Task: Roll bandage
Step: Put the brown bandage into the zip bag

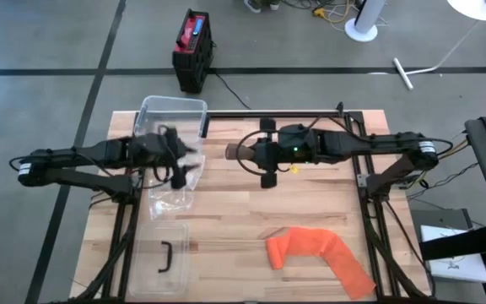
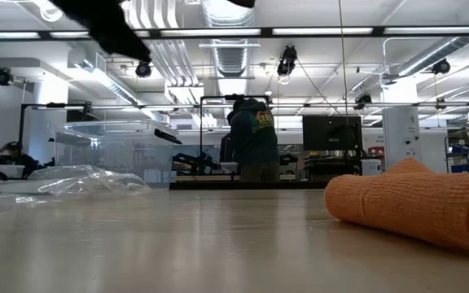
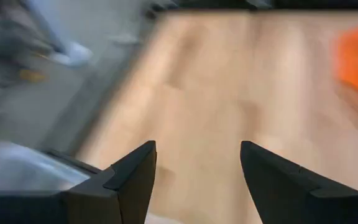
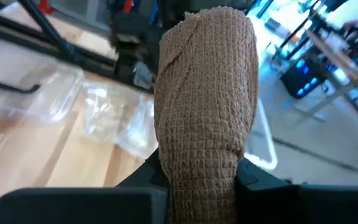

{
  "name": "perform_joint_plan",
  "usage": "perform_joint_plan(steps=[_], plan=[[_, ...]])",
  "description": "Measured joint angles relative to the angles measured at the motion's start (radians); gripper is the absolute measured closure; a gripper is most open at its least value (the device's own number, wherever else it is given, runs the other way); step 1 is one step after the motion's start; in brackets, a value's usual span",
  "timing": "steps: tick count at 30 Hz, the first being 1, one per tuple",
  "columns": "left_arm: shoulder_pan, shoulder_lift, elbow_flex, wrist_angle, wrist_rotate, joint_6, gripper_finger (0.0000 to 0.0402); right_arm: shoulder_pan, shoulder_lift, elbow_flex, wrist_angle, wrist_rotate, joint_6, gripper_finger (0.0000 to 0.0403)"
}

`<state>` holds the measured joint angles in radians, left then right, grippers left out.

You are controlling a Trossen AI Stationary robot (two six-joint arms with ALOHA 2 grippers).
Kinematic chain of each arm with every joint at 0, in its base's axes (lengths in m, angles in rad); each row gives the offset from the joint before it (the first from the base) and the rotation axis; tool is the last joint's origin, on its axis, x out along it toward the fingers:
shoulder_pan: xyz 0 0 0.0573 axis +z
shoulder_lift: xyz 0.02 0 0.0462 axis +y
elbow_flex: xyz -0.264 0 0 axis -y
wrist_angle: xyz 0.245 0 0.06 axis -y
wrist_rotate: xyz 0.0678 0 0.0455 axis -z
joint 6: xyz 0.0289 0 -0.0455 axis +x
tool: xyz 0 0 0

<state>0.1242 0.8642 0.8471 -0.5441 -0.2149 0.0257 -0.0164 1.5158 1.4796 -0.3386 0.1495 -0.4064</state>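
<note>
Right gripper (image 4: 197,177) is clamped on the tan bandage (image 4: 205,93) around 12 o'clock; left gripper (image 3: 197,174) gapes empty, probably mid-swing; keep the squeeze firm so the roll stays tight.

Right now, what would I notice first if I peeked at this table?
A bright orange bandage lies on the wooden table near its front right. The right gripper holds a tan bandage roll above the table's back middle. The left gripper is open over crinkly clear plastic.
</note>
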Motion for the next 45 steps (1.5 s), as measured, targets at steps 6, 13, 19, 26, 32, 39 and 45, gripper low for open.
perform_joint_plan(steps=[6,13,19,26,32,39,45], plan=[[-0.001,0.018,-0.113,-0.193,0.131,-0.289,0.0177,-0.010,-0.009,-0.119,0.059,0.009,0.082,0.0334],[-0.003,0.151,-0.226,-0.125,0.167,-0.396,0.0177,-0.008,0.016,-0.185,0.112,0.042,0.119,0.0342],[-0.009,0.306,-0.206,0.019,-0.031,-0.483,0.0177,-0.011,0.018,-0.187,0.110,0.113,0.119,0.0335],[-0.077,0.497,-0.092,0.017,-0.084,-0.696,0.0177,-0.010,0.020,-0.187,0.068,0.113,0.156,0.0345],[-0.140,0.677,0.055,-0.205,-0.280,-0.818,0.0177,0.004,0.023,-0.205,0.044,0.113,0.232,0.0335],[-0.148,0.841,0.112,-0.348,-0.299,-0.917,0.0177,0.039,0.023,-0.232,0.043,0.113,0.300,0.0345],[-0.147,0.917,0.120,-0.349,-0.320,-0.949,0.0188,0.068,0.023,-0.237,0.043,0.130,0.331,0.0338]])
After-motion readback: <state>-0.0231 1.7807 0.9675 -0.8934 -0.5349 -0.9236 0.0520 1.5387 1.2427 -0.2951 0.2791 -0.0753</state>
